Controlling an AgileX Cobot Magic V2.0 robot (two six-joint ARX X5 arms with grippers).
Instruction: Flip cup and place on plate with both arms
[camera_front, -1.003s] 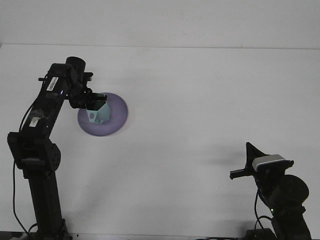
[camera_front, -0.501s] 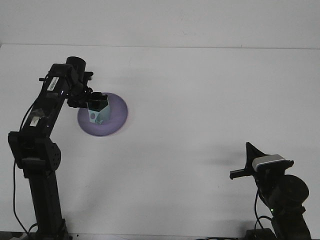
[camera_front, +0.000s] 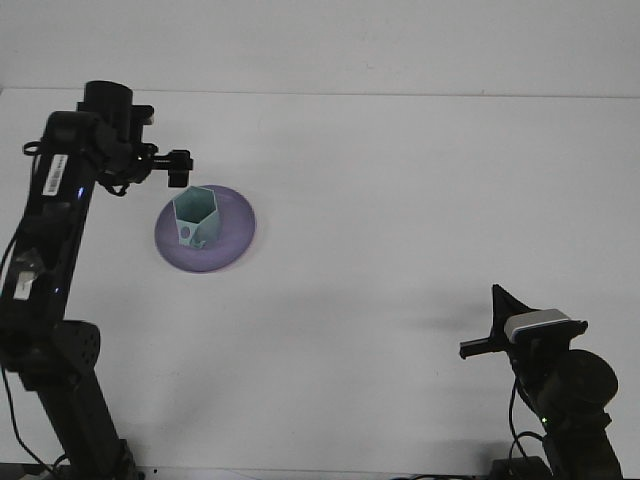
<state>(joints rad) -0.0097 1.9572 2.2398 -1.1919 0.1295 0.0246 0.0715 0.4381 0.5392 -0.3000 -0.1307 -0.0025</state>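
The teal hexagonal cup is standing upright, mouth up, on the purple plate, left of the plate's middle, on the white desk. The left gripper is hovering just up and to the left of the cup's rim, apart from it and holding nothing; whether its fingers are parted or closed I cannot tell from this view. The cup's long axis is running vertically, so it lies below and slightly right of those fingers. The right gripper is sitting well apart at the near right corner, its fingers likewise unreadable. The left arm is by far the nearer one. Judging by this layout, the placement looks done.
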